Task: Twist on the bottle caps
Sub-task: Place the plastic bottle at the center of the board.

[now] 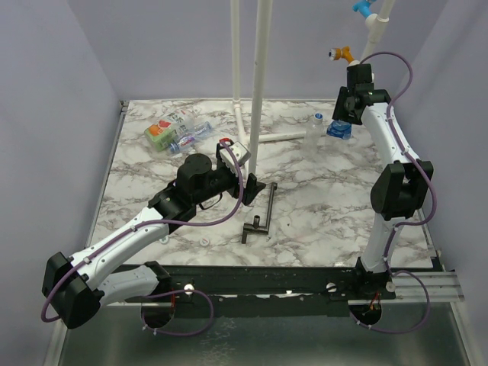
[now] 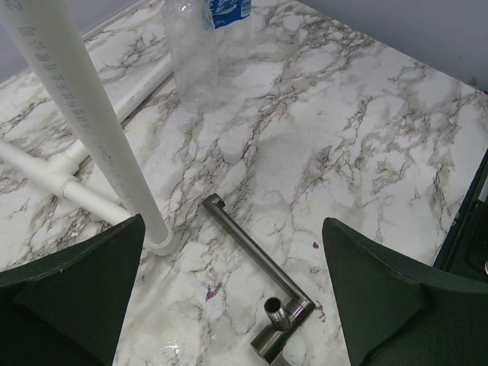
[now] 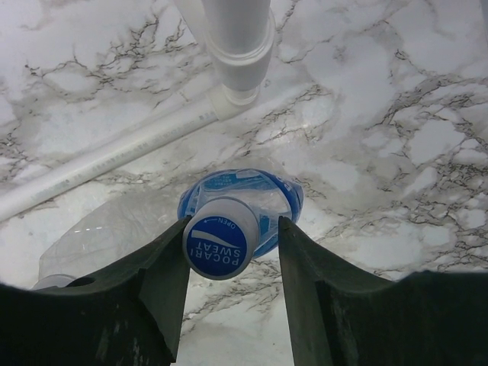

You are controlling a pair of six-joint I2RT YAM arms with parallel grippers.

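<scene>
- Bench (image 1: 343, 213): marble-patterned top that carries everything. Both arms are reaching out over it.
- White pipes (image 1: 259, 76): an upright frame at mid-bench with a foot running along the surface. It is no part of the job, but it stands close to both tools.
- Left tool (image 2: 232, 229): released, with its fingers wide apart and nothing between them. It hangs by the foot of the pipe, well apart from the bottle being worked.
- Right tool (image 3: 231, 225): at the far right of the bench, astride a bottle top. One finger looks to be touching the cap while a gap shows on the other side, so I read it as not yet clenched.
- Lying bottles (image 1: 174, 133): a small heap at the far left, one with a green and orange label. Nothing is near them, and I cannot tell whether they are capped.
- Black T-bar (image 1: 263, 213): lies flat near the front of the bench and is not needed.
- Blue-labelled bottle (image 3: 278, 194): stands directly under the right tool, just beside the pipe foot.
- Blue cap (image 3: 221, 248): sits on that bottle's neck between the fingers. Whether its thread has caught is hidden.
- Step in hand, as I judge it: tightening this one cap.
- Next move calls for: closing squarely on the cap rim, then turning the wrist to tighten it. Nothing steadies the bottle, so it may spin or tip. The left tool could brace it.
</scene>
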